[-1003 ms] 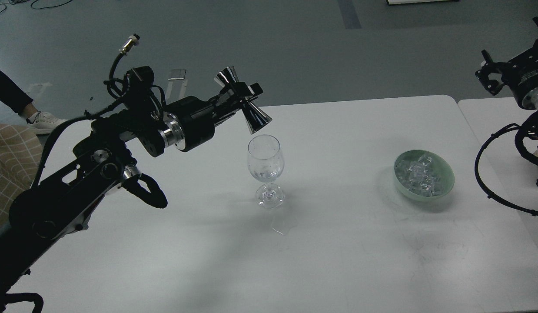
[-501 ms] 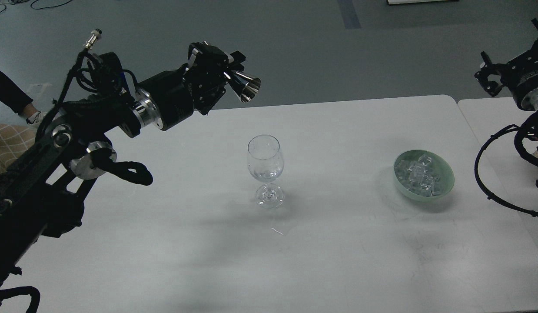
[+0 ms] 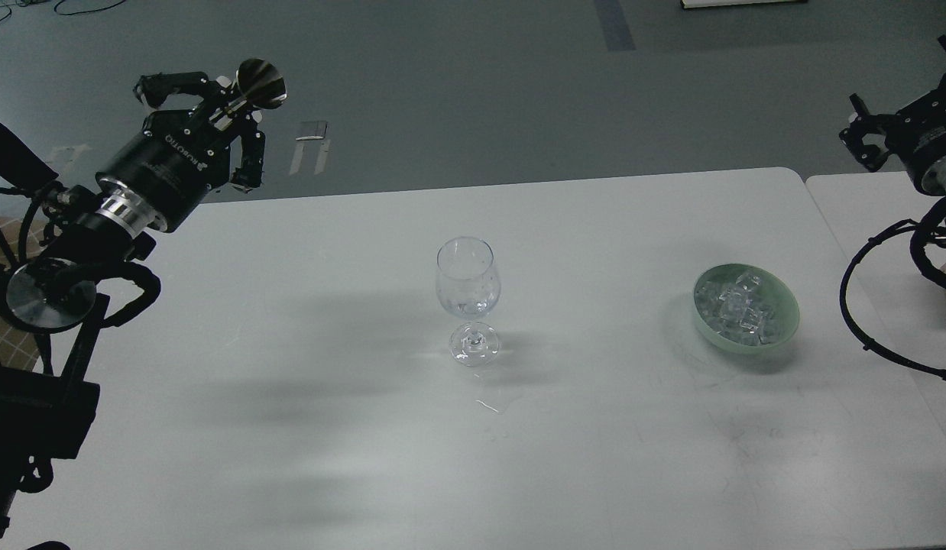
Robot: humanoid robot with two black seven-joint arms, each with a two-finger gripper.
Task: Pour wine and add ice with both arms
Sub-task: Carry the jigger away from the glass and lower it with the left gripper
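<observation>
The left gripper (image 3: 227,114) is clamping a steel jigger (image 3: 253,85) well left of the wine glass (image 3: 468,299), which is holding a little liquid; the ice (image 3: 739,307) is waiting in its bowl (image 3: 779,327), right gripper (image 3: 870,137) open and empty

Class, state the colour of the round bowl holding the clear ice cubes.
The round bowl is pale green, seen best in the head view, right of the wine glass.

L arm (image 3: 98,221) raised, jaws clamped | R arm (image 3: 931,153) raised, jaws open
</observation>
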